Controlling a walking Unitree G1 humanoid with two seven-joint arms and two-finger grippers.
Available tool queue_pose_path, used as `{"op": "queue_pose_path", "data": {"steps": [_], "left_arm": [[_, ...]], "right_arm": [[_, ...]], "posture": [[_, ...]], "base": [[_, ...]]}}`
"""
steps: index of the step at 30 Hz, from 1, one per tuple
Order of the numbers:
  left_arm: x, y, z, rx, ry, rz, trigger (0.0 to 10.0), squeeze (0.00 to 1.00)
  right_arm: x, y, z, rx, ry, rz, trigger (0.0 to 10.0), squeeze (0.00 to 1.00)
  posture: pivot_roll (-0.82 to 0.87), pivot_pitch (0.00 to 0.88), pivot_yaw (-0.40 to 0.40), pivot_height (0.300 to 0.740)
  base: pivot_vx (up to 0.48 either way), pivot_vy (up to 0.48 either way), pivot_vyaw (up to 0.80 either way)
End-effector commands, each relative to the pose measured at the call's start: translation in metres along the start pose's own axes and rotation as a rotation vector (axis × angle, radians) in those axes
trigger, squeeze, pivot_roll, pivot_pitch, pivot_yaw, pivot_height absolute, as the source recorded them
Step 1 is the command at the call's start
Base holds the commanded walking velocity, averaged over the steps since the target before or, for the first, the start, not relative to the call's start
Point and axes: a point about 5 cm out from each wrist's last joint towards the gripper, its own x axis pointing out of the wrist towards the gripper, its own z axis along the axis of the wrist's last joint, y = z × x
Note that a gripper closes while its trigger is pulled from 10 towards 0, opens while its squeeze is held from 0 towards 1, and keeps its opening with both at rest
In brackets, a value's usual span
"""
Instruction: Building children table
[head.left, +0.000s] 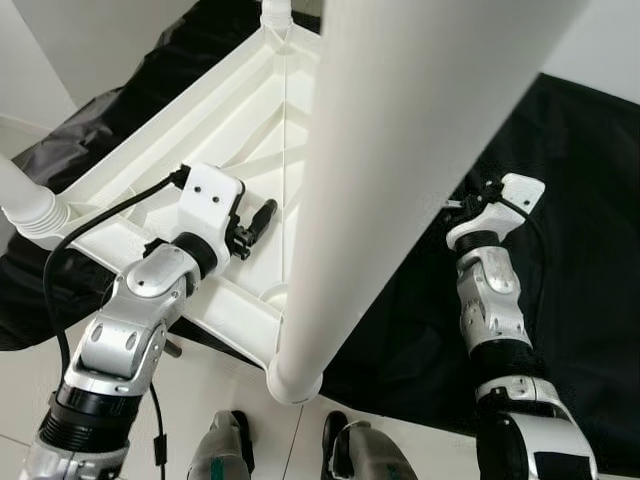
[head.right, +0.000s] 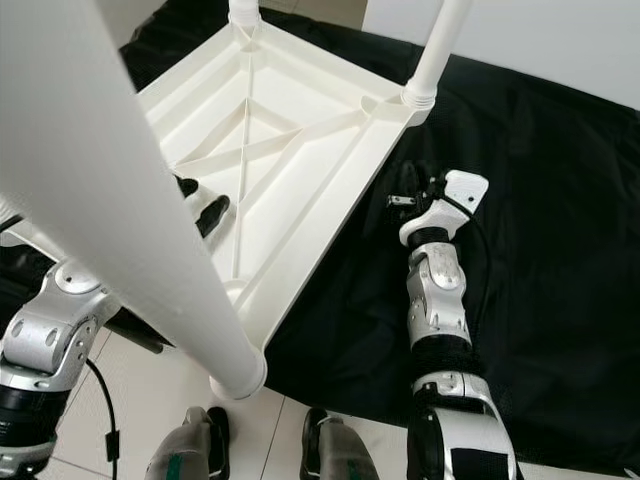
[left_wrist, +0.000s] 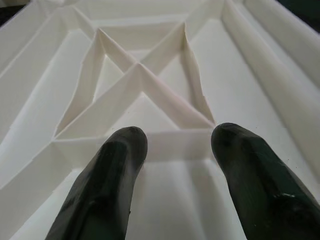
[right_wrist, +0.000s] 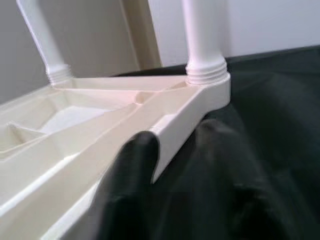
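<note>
Upturned white table (head.right: 290, 150) under the empty, wide-open left pincer (left_wrist: 175, 150); right pincer's (head.right: 405, 195) state unclear.

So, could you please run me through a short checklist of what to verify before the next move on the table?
1. Tabletop upside down on the black sheet: ok.
2. Legs seated in the corners, for example the far right leg: ok for those in view.
3. Left end effector open over the underside ribs, holding nothing: ok.
4. Right end effector beside the tabletop's outer edge: ok; its grip: cannot tell.
5. Near leg screwed fully home: cannot tell.
</note>
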Motion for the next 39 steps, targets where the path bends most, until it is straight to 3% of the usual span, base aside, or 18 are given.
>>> {"op": "queue_pose_path", "data": {"steps": [1,4,5,6,14,21,32,38,39], "left_arm": [[-0.003,-0.002,-0.007,0.001,0.021,-0.034,10.0,0.00],[-0.007,0.004,-0.010,0.030,0.045,-0.066,10.0,0.00],[-0.008,0.005,-0.010,0.054,0.052,-0.091,10.0,0.00],[-0.008,0.004,-0.012,0.075,0.065,-0.128,10.0,0.00],[0.002,0.001,-0.022,0.158,0.137,-0.195,10.0,0.00],[0.023,-0.008,-0.029,0.178,0.182,-0.213,10.0,0.00],[0.059,-0.010,-0.026,0.215,0.210,-0.117,10.0,0.00],[0.068,-0.014,-0.023,0.209,0.197,-0.106,10.0,0.00],[0.075,-0.017,-0.020,0.204,0.187,-0.090,10.0,0.00]], "right_arm": [[-0.005,-0.003,-0.003,0.015,0.022,-0.017,10.0,1.00],[-0.013,-0.002,-0.001,0.008,0.029,-0.020,10.0,1.00],[-0.016,-0.002,-0.001,0.010,0.034,-0.012,10.0,0.56],[-0.020,-0.001,0.000,0.009,0.041,0.009,10.0,0.00],[-0.032,0.003,0.011,-0.014,0.069,0.080,10.0,0.00],[-0.036,0.004,0.028,-0.008,0.059,0.079,10.0,0.00],[-0.039,0.010,0.040,0.015,0.062,0.082,10.0,0.00],[-0.040,0.011,0.043,0.025,0.067,0.076,10.0,0.00],[-0.040,0.011,0.045,0.033,0.062,0.075,10.0,0.00]], "posture": [[0.18,0.246,-0.060,0.740],[0.17,0.244,-0.060,0.740],[0.17,0.243,-0.061,0.740],[0.17,0.240,-0.061,0.740],[0.15,0.233,-0.054,0.740],[0.13,0.228,-0.040,0.740],[0.11,0.217,-0.032,0.740],[0.11,0.215,-0.029,0.740],[0.10,0.214,-0.025,0.740]], "base": [[0.000,0.000,0.00],[0.000,0.000,0.00],[0.000,0.000,0.00],[0.000,0.000,0.00],[0.000,0.000,0.00],[0.000,0.000,0.00],[0.000,0.000,0.00],[0.000,0.000,0.00],[0.000,0.000,0.00]]}}
